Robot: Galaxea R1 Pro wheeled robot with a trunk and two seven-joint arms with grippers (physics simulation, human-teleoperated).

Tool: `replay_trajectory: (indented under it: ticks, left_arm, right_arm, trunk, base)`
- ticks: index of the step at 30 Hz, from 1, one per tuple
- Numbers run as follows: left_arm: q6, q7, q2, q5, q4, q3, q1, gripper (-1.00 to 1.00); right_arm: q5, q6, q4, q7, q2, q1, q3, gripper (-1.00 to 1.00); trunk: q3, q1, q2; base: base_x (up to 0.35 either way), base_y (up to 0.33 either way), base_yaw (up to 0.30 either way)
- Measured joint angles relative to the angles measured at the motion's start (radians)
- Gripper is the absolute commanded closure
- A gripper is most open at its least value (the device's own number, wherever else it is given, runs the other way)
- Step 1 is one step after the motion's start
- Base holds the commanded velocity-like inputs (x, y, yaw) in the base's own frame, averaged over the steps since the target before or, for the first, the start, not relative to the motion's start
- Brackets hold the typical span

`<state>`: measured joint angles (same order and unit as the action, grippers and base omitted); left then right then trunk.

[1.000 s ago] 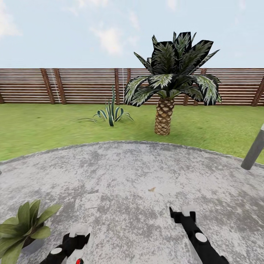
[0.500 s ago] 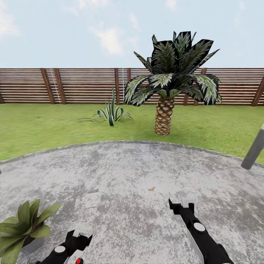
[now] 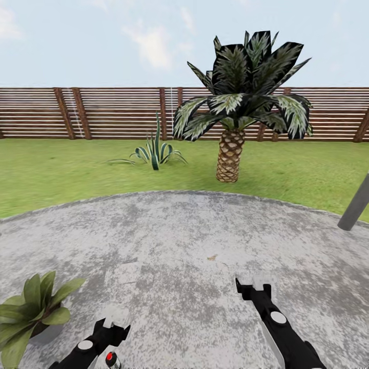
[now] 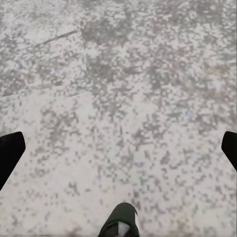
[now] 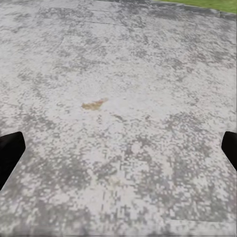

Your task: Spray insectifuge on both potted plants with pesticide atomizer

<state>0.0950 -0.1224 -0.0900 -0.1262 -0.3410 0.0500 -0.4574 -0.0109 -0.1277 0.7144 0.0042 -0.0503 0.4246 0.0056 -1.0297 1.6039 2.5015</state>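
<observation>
The pesticide atomizer (image 3: pixel 111 360), a small bottle with a red spot on its dark head, stands on the patio at the head view's bottom edge, just below my left gripper (image 3: pixel 115 328). Its dark green top (image 4: pixel 120 223) also shows in the left wrist view, between and short of the wide-apart fingers (image 4: pixel 10 154). That gripper is open and holds nothing. My right gripper (image 3: pixel 252 288) hovers open over bare paving, fingers (image 5: pixel 9 153) spread. One potted plant (image 3: pixel 33 307) with broad green leaves sits at the lower left; no whitish specks show on it. The second plant is out of view.
The round grey paved patio (image 3: pixel 195 230) spreads ahead, with a small brown leaf scrap (image 3: pixel 211 258) on it. Beyond lie lawn (image 3: pixel 61 169), a striped agave (image 3: pixel 154 152), a palm (image 3: pixel 229 159) and the slat fence (image 3: pixel 102 113). A grey bollard lamp (image 3: pixel 354 205) leans at the right edge.
The head view has tilted down a little, so fence and palm sit higher and more of the atomizer shows. My right gripper has crept slightly forward; both stay open.
</observation>
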Motion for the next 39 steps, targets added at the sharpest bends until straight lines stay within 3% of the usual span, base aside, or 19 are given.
replay_trajectory:
  ticks: [13, 20, 29, 39]
  left_arm:
    - [0.011, -0.001, -0.007, 0.001, 0.000, -0.003, 0.004, -1.00]
    - [0.084, -0.002, -0.015, -0.001, 0.002, -0.001, 0.011, -1.00]
    - [0.105, -0.001, -0.054, 0.000, 0.003, -0.002, 0.016, -1.00]
    - [0.111, -0.001, -0.054, 0.000, 0.003, -0.001, 0.017, -1.00]
  right_arm:
    - [0.001, 0.000, 0.002, 0.000, -0.002, 0.000, -0.001, -1.00]
    - [0.001, -0.001, 0.001, 0.000, -0.002, 0.000, -0.001, -1.00]
    - [0.002, 0.000, 0.003, 0.000, -0.002, 0.000, -0.002, -1.00]
    - [0.003, -0.001, 0.006, 0.000, -0.002, 0.000, -0.005, -1.00]
  trunk:
    - [-0.050, 0.006, 0.003]
    - [-0.077, 0.009, 0.005]
    - [-0.112, 0.013, 0.007]
    - [-0.162, 0.018, 0.009]
  base:
    - [0.000, 0.000, 0.000]
    - [0.000, 0.000, 0.000]
    - [0.000, 0.000, 0.000]
    - [0.000, 0.000, 0.000]
